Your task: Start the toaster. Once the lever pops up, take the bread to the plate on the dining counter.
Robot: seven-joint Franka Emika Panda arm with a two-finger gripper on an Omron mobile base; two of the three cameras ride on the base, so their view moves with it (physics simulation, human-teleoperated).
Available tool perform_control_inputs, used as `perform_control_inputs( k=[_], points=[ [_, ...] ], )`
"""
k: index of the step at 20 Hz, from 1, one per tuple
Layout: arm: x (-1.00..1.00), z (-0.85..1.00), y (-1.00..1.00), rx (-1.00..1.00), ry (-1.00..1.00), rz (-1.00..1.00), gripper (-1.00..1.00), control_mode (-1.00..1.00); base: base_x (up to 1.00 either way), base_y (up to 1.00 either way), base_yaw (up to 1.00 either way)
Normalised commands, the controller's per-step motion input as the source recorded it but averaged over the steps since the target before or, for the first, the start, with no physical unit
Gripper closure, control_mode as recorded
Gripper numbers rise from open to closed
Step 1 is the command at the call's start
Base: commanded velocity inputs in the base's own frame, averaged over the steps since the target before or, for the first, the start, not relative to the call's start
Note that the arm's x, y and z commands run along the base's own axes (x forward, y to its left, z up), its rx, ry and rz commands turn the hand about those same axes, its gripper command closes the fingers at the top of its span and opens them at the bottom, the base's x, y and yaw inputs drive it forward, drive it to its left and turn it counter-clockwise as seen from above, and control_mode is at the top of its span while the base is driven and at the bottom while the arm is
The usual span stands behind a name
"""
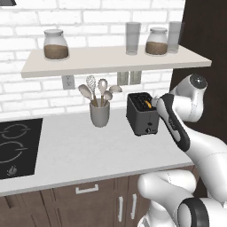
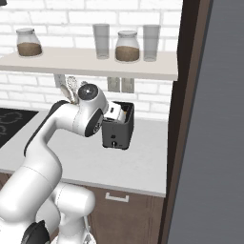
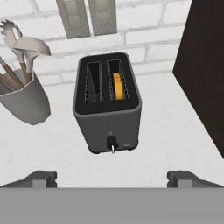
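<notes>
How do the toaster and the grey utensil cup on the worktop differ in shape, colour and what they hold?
The toaster is boxy and black; the utensil cup is round, tapered and grey. The toaster has two slots, with the bread sunk in one and the other empty; the cup is open-topped, and spoons and a whisk stick out of it. Both stand upright on the white worktop by the brick wall.

— What is seen on the tabletop point(image 1: 80, 146)?
— A grey utensil cup point(image 1: 99, 113) is stood near the brick wall, filled with spoons and a whisk; a black hob point(image 1: 17, 146) is set in at the far left.
— And above?
— A shelf point(image 1: 111, 60) is hung; two lidded jars point(image 1: 56, 45) and two tall glasses point(image 1: 132, 38) are carried on it; outlets point(image 3: 89, 16) are fixed beneath.
</notes>
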Motion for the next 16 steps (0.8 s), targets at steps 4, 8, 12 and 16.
perform_control_inputs(
  k=[4,8,12,16],
  points=[
    [0.0,0.0,0.0,0.0,0.0,0.0,-1.0,-1.0,0.0,0.0,0.0],
    [0.0,0.0,0.0,0.0,0.0,0.0,-1.0,-1.0,0.0,0.0,0.0],
    [0.0,0.0,0.0,0.0,0.0,0.0,-1.0,-1.0,0.0,0.0,0.0],
    [0.0,0.0,0.0,0.0,0.0,0.0,-1.0,-1.0,0.0,0.0,0.0]
  ],
)
